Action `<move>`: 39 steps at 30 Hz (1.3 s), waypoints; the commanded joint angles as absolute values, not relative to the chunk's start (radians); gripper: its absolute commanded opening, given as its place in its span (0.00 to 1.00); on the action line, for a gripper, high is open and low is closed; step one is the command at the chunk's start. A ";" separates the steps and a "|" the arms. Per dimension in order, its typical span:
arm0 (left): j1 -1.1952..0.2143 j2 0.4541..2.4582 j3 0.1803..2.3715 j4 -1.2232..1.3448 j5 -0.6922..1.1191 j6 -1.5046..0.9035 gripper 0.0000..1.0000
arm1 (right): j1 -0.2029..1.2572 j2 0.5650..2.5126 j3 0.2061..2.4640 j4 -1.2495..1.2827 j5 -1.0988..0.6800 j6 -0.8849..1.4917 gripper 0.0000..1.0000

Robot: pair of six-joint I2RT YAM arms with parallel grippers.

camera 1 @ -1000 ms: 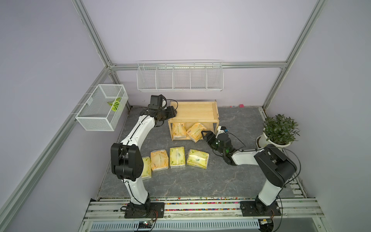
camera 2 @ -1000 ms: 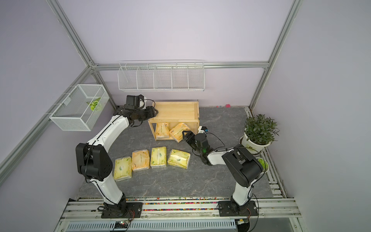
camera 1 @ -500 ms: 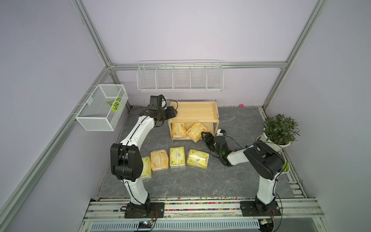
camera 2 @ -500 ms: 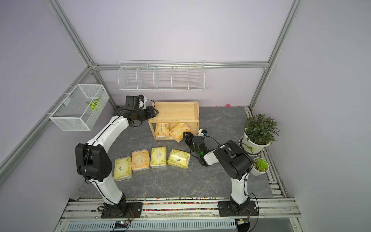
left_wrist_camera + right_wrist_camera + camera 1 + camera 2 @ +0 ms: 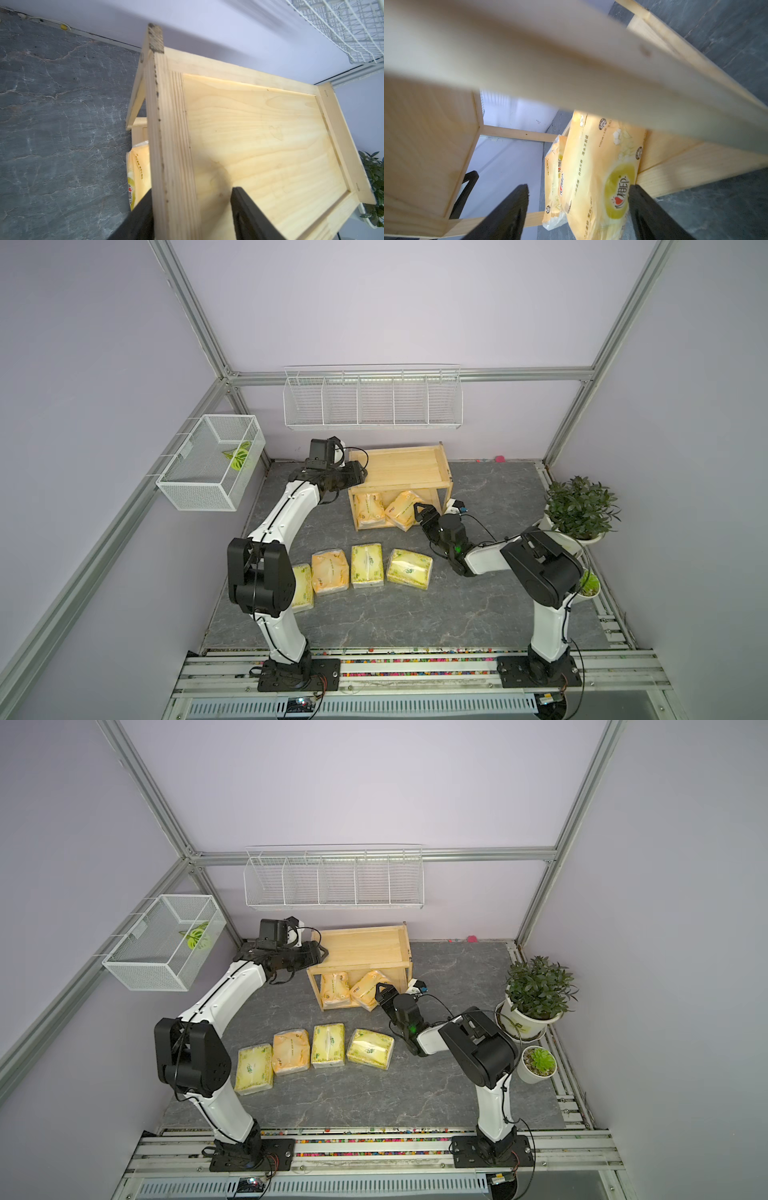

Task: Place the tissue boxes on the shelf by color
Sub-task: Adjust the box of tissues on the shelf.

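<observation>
On the lower tier of the shelf (image 5: pixel 399 466), the tilted orange pack (image 5: pixel 602 166) sits inside the wide-open right gripper (image 5: pixel 579 188), ungripped. The left gripper (image 5: pixel 191 196) straddles the shelf's left rim. Pack looks soft, light, slick: squeeze across its long sides.

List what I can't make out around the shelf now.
Shelf: lower tier's rear hidden under its top tray, both top views.
Upright pack: mostly behind the leaning pack, right wrist view.
Leftmost floor pack: partly behind the left arm in a top view.
</observation>
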State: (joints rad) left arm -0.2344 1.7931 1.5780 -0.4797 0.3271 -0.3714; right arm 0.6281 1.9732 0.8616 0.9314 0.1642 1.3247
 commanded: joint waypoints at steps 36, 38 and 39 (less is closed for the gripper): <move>-0.241 1.788 1.529 -0.523 0.394 -0.322 0.59 | 0.620 1.940 0.961 0.732 0.177 1.198 0.80; -0.241 1.788 1.529 -0.525 0.395 -0.316 0.59 | 0.612 1.931 0.959 0.713 0.182 1.194 0.80; -0.241 1.787 1.529 -0.525 0.393 -0.315 0.59 | 0.606 1.935 0.959 0.713 0.178 1.197 0.80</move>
